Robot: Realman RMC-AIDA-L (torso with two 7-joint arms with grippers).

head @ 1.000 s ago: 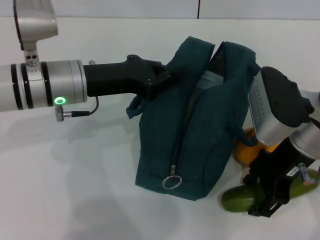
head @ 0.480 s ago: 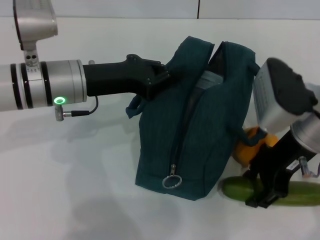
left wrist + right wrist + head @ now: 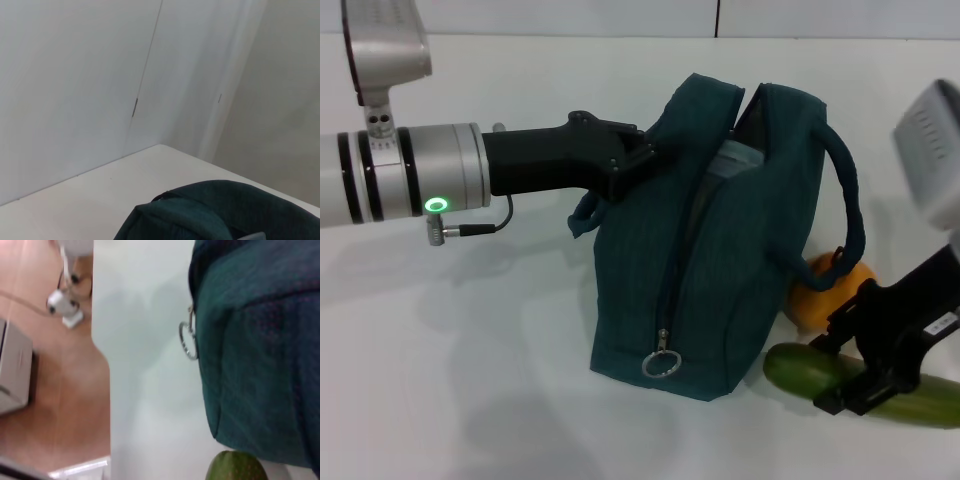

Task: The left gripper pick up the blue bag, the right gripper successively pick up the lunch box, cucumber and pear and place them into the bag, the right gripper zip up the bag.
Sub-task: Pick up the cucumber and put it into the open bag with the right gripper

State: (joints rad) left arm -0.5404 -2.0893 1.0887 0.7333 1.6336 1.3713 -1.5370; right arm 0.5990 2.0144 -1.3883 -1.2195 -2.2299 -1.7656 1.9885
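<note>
From the head view, the right gripper [image 3: 855,385] sits clamped across the cucumber [image 3: 800,368], whose long axis lies crosswise to the fingers. The blue bag [image 3: 720,250] stands just beside it on the inboard side, mouth open above. The left gripper [image 3: 638,160] pinches the bag's upper edge. The pear [image 3: 825,295] rests just behind the cucumber.

Left wrist view only catches the bag top [image 3: 210,210].

Right wrist view: cucumber tip [image 3: 235,467] right under the bag wall, ring pull [image 3: 187,340] further along. I'd guess up and over next.

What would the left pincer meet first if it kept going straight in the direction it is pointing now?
The left pincer points across the table and is already at the blue bag, at its near upper edge. Going on, it would press into the bag's fabric; past that, depth is unclear.
</note>
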